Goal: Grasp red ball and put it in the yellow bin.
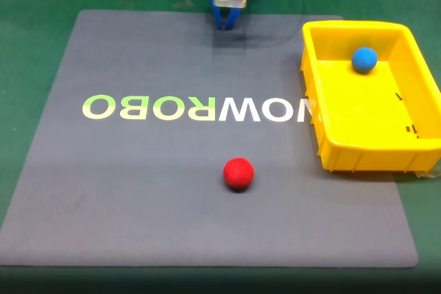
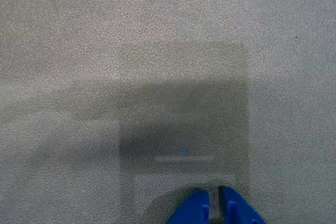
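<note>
Jaws: I see the blue 2-finger gripper (image 1: 225,27) at the far edge of the mat in the fixed view, tips pointing down; in the wrist view (image 2: 214,205) the jaws sit nearly together with only a thin slit between them, gripping nothing.
Red ball: the small matte bright-red ball (image 1: 238,173) rests on the mat in the near half, well apart from the jaws, below the printed lettering.
Yellow bin: the bright yellow rectangular plastic tub (image 1: 358,153) stands at the right edge of the mat in the fixed view, near the red ball but not touching it.
Blue ball: 1 small blue ball (image 1: 364,59) lies inside the bin, toward its far wall.
Mat: I see a dark grey textured mat (image 1: 138,191) on the green table (image 1: 27,46), printed with pale "NOWROBO" lettering (image 1: 196,108) shown mirrored.
</note>
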You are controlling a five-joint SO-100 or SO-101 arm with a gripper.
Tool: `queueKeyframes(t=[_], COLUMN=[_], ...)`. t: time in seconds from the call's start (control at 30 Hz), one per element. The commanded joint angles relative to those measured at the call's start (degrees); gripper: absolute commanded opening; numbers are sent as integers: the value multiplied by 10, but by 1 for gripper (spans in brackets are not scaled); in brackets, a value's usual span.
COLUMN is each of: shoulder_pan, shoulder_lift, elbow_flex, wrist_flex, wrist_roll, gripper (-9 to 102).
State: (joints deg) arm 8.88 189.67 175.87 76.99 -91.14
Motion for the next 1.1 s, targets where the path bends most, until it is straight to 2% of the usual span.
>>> queueKeyframes(t=[0.0,0.13,0.27,0.37,0.57,0.73,0.9,0.93,1.0,1.07], shoulder_pan=[10,26,-15,-41,-44,-54,-68,-69,-73,-76], shoulder_lift=[8,8,3,-92,-302,-457,-584,-606,-650,-702], elbow_flex=[10,-94,-217,-326,-469,-541,-526,-508,-465,-411], wrist_flex=[-4,-8,-11,-17,-149,-288,-490,-554,-692,-847], wrist_roll=[-29,-17,15,23,-5,-13,-28,-29,-28,-35], gripper=[0,0,0,0,0,0,1,4,19,29])
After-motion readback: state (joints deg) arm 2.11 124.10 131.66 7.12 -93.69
